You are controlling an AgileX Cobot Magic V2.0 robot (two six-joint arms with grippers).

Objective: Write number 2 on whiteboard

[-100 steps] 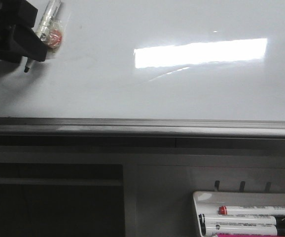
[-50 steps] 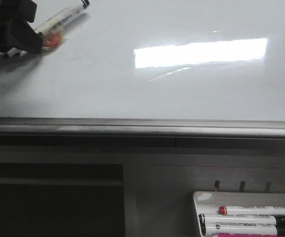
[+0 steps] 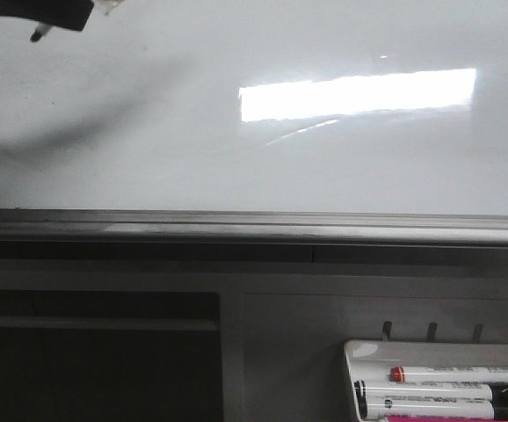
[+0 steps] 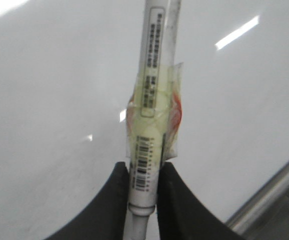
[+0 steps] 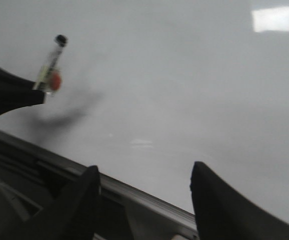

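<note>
The whiteboard (image 3: 324, 158) fills the upper part of the front view, glossy white with a grey metal edge strip (image 3: 254, 224). No black line of a number 2 shows on it. My left gripper (image 3: 56, 13) is at the top left corner, mostly cut off by the frame, with a dark marker tip (image 3: 36, 35) sticking out below it. In the left wrist view it (image 4: 143, 172) is shut on a white marker (image 4: 152, 95) wrapped in tape, over the board (image 4: 49, 100). My right gripper (image 5: 144, 172) is open and empty near the board's edge strip. From there the left gripper (image 5: 14, 92) and marker (image 5: 52, 62) show.
A small white pen tray (image 3: 359, 352) at the lower right, below the board, holds several markers (image 3: 460, 375). A dark recess (image 3: 96, 352) lies below the board at the lower left. A bright light reflection (image 3: 359, 92) lies across the board.
My left gripper has moved up and away, nearly out of the front view's top edge, carrying the marker. The marker's body has left the view; only its tip shows.
</note>
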